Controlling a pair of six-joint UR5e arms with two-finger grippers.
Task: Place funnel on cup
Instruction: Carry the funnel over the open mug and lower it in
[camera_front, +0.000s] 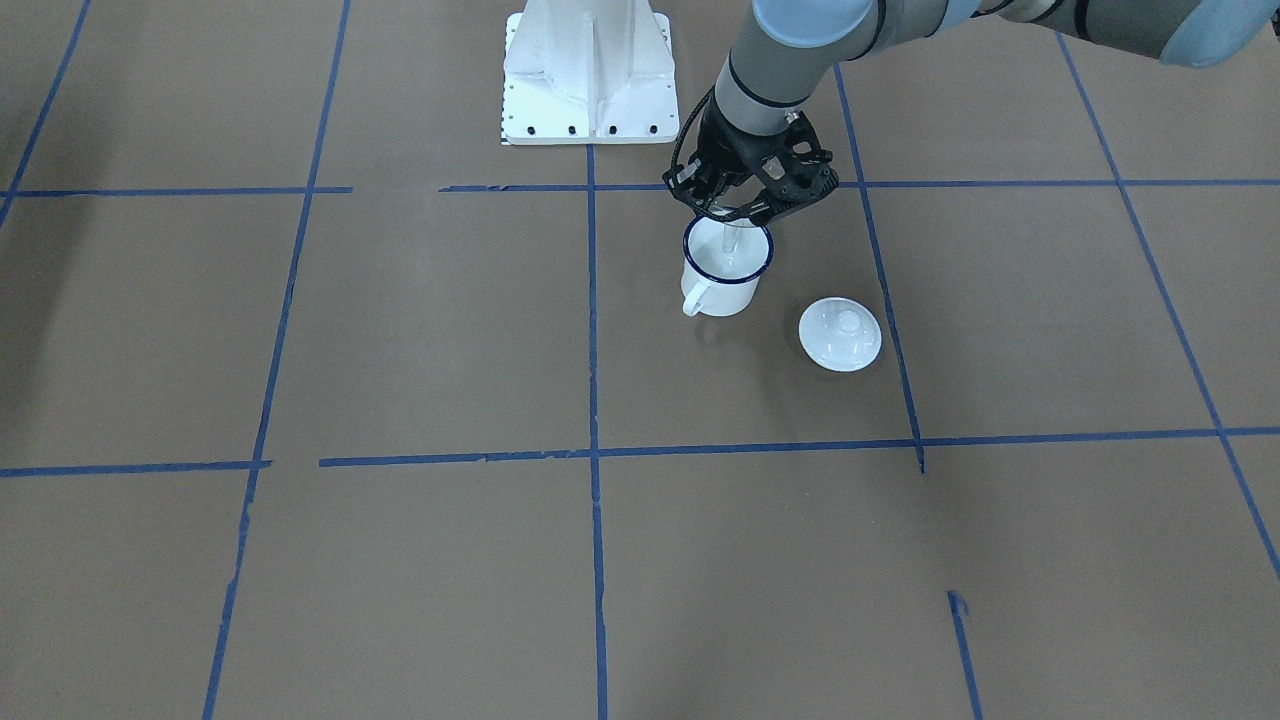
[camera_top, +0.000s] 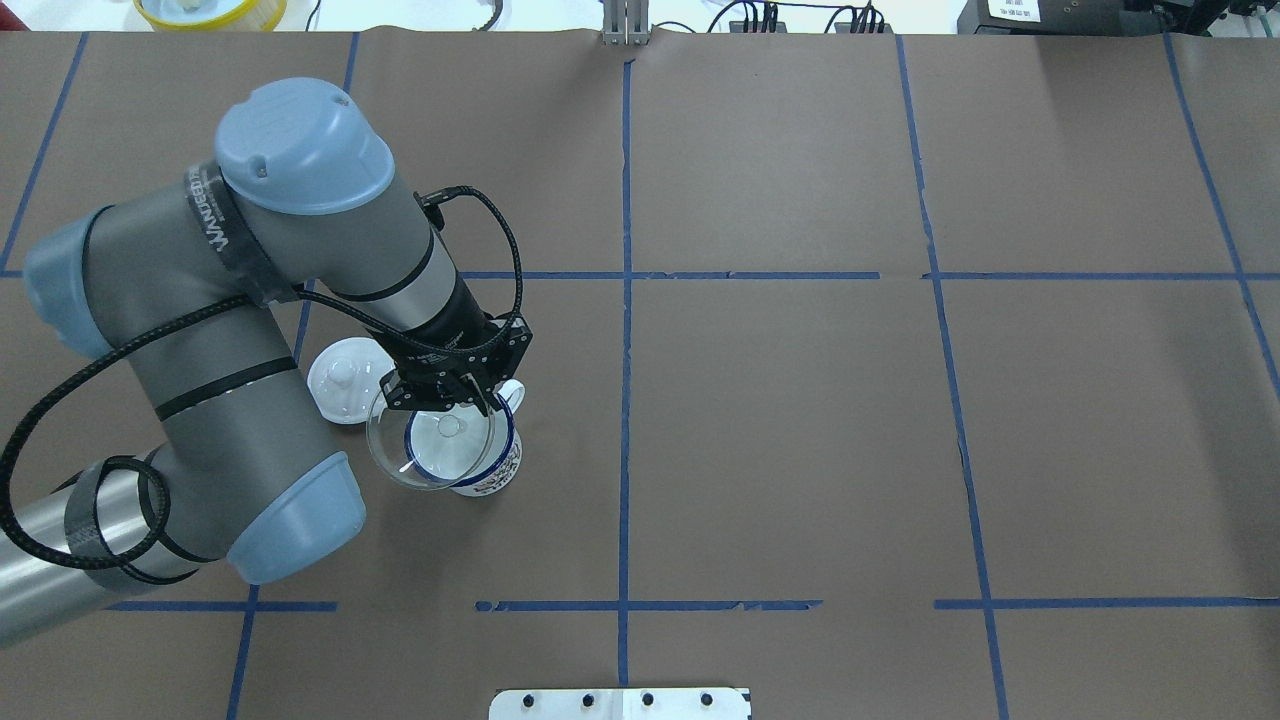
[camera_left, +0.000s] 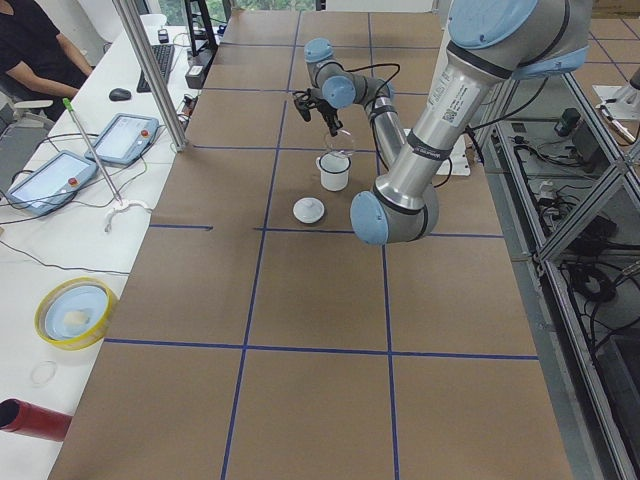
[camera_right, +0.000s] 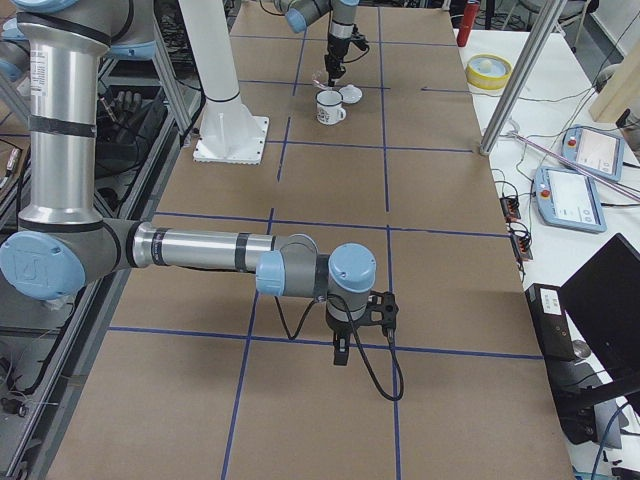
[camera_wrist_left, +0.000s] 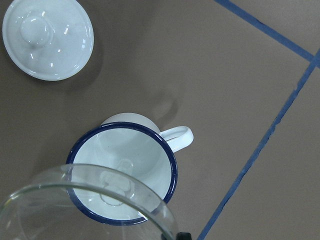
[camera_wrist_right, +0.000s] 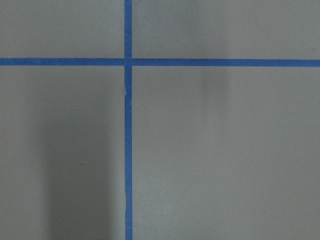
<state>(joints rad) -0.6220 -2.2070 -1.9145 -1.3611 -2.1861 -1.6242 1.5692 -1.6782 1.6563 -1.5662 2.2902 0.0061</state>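
The cup (camera_front: 727, 268) is a white enamel mug with a dark blue rim. It stands upright on the brown table, its handle toward the operators' side. My left gripper (camera_front: 738, 208) is shut on the rim of the clear funnel (camera_top: 428, 445) and holds it just above the cup (camera_top: 478, 462). The spout (camera_front: 730, 238) points down into the cup's mouth. In the left wrist view the funnel's rim (camera_wrist_left: 95, 176) overlaps the cup (camera_wrist_left: 131, 159). My right gripper (camera_right: 340, 352) hangs low over the table far from the cup; it is open.
A round white domed lid with a knob (camera_front: 840, 334) lies on the table beside the cup, also in the overhead view (camera_top: 343, 380). The robot's white base (camera_front: 588, 75) stands behind. Blue tape lines cross the brown table.
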